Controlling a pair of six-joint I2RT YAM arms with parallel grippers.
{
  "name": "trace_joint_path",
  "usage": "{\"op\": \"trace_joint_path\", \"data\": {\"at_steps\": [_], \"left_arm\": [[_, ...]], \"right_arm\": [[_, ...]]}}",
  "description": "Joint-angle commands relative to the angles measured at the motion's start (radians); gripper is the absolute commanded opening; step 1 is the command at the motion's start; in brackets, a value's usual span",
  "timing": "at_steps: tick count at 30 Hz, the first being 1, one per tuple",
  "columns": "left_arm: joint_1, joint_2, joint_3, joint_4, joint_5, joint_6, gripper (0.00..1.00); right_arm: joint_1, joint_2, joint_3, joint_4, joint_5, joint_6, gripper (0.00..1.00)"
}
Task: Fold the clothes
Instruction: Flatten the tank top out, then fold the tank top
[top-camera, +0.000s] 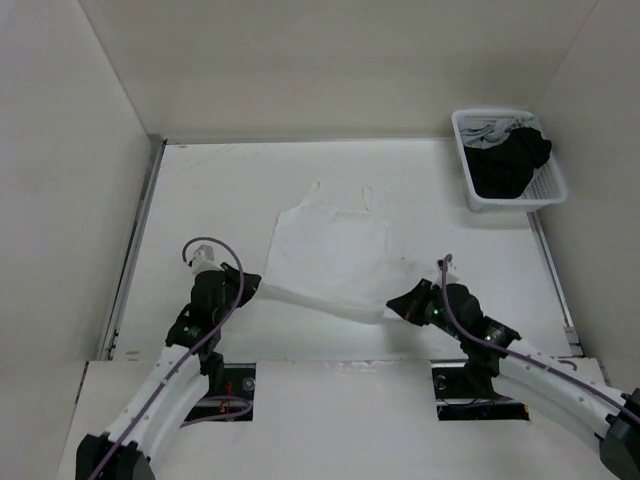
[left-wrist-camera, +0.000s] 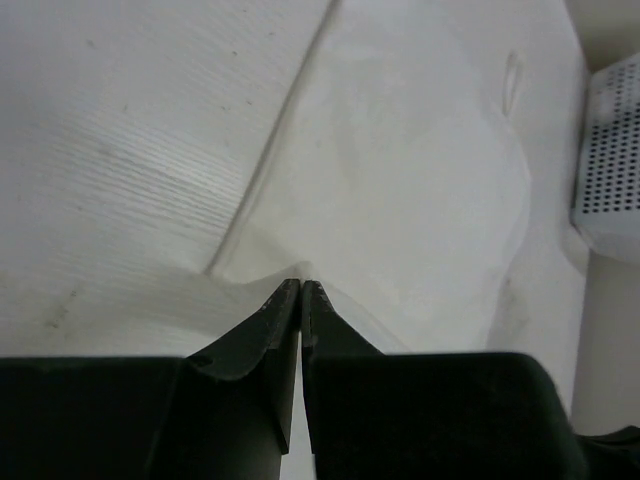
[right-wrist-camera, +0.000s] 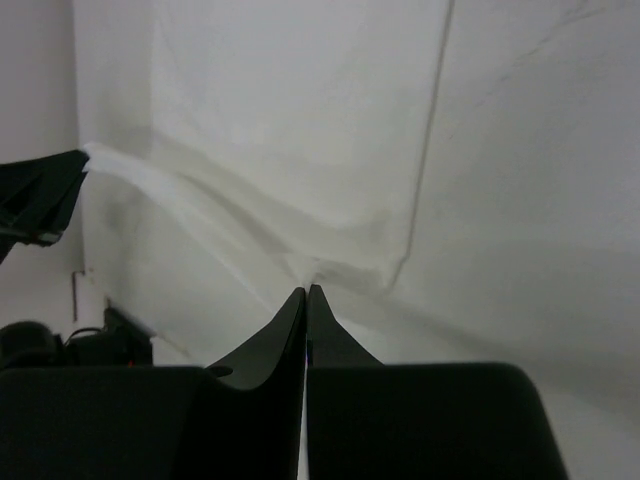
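Observation:
The white camisole (top-camera: 330, 255) lies spread on the table, its two thin straps pointing to the far side. My left gripper (top-camera: 252, 286) is shut on the hem's left corner, and my right gripper (top-camera: 392, 304) is shut on the hem's right corner. The near hem hangs lifted between them. In the left wrist view the fingertips (left-wrist-camera: 301, 286) pinch a raised peak of the white cloth (left-wrist-camera: 400, 180). The right wrist view shows the same: my gripper (right-wrist-camera: 306, 291) is closed on a gathered fold of the camisole (right-wrist-camera: 270, 150), and the left gripper's dark tip (right-wrist-camera: 40, 195) holds the hem's left corner.
A white lattice basket (top-camera: 474, 190) with black garments (top-camera: 510, 160) stands at the far right corner; its perforated wall (left-wrist-camera: 610, 150) shows in the left wrist view. Pale walls close in the table on the left, back and right.

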Motion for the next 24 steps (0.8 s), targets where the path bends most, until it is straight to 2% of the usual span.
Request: {"op": "trace_joint_path", "data": {"at_steps": [1, 4, 7, 9, 12, 17, 21, 24], "left_arm": [[-0.041, -0.191, -0.007, -0.192, 0.005, -0.071, 0.03], [-0.064, -0.300, 0.034, -0.316, -0.024, -0.091, 0.03], [-0.060, -0.249, 0.111, -0.286, -0.073, -0.068, 0.03], [-0.049, -0.094, 0.178, -0.152, -0.087, -0.028, 0.03], [-0.045, 0.157, 0.289, 0.034, -0.084, 0.000, 0.03], [-0.017, 0.599, 0.528, 0.266, -0.116, 0.000, 0.03], [0.009, 0.912, 0.743, 0.340, -0.148, -0.022, 0.03], [0.038, 1.119, 0.917, 0.323, -0.155, -0.025, 0.03]], "right_arm": [[0.126, -0.136, -0.003, -0.099, 0.089, 0.133, 0.02], [0.211, -0.189, 0.068, -0.218, 0.182, 0.139, 0.02], [0.196, -0.134, 0.157, -0.230, 0.225, 0.063, 0.03], [0.113, -0.036, 0.220, -0.175, 0.212, -0.022, 0.03], [-0.051, 0.137, 0.299, -0.034, 0.109, -0.124, 0.03], [-0.325, 0.445, 0.442, 0.189, -0.086, -0.169, 0.02], [-0.433, 0.697, 0.598, 0.269, -0.146, -0.166, 0.03], [-0.488, 0.921, 0.736, 0.293, -0.173, -0.163, 0.03]]}}
